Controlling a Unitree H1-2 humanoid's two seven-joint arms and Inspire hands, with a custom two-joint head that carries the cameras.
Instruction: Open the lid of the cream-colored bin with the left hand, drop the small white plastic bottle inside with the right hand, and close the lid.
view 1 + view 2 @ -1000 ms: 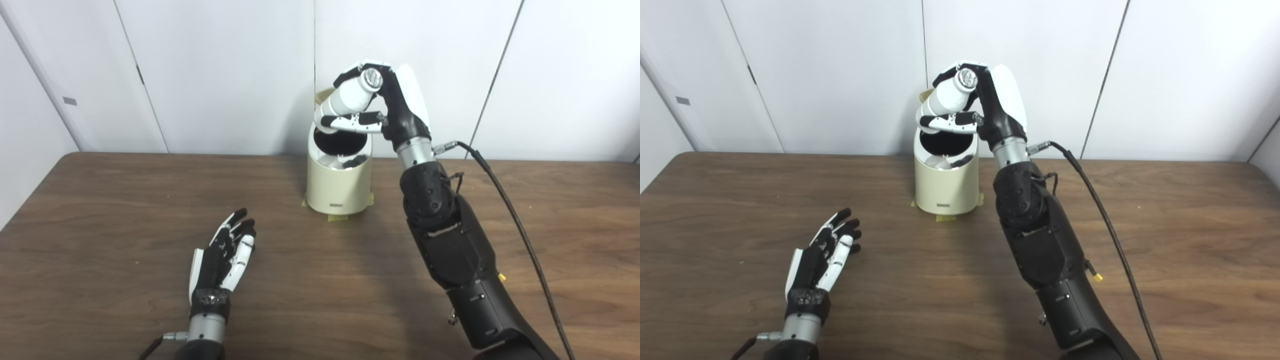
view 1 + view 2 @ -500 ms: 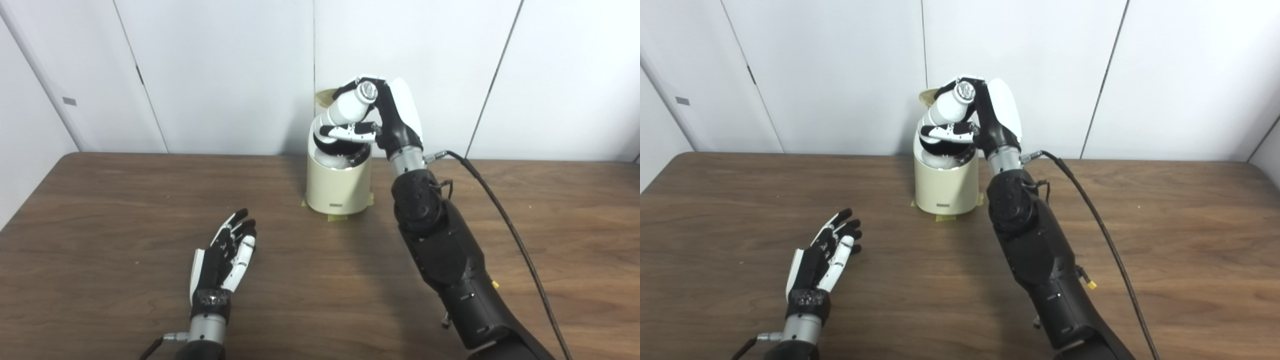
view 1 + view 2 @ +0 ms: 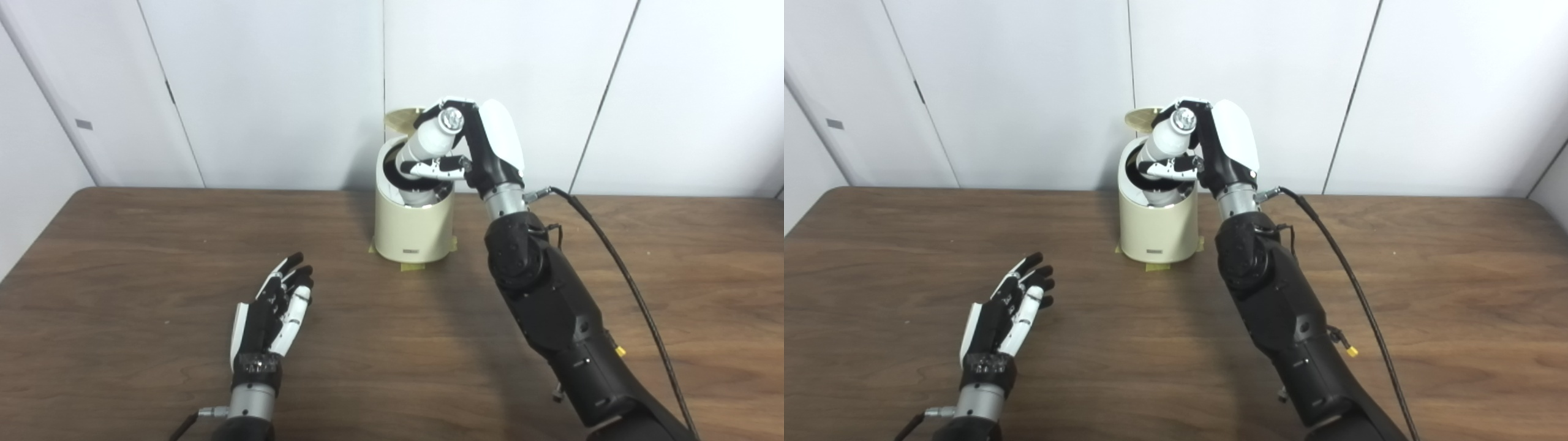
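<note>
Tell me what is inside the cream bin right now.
The white bottle's lower end dips into the bin, gripped by the right hand. The bin's depths are hidden by its wall.

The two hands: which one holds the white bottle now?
The right hand, raised over the open cream-colored bin, is shut on the white bottle. The left hand is held open above the table, holding nothing.
</note>
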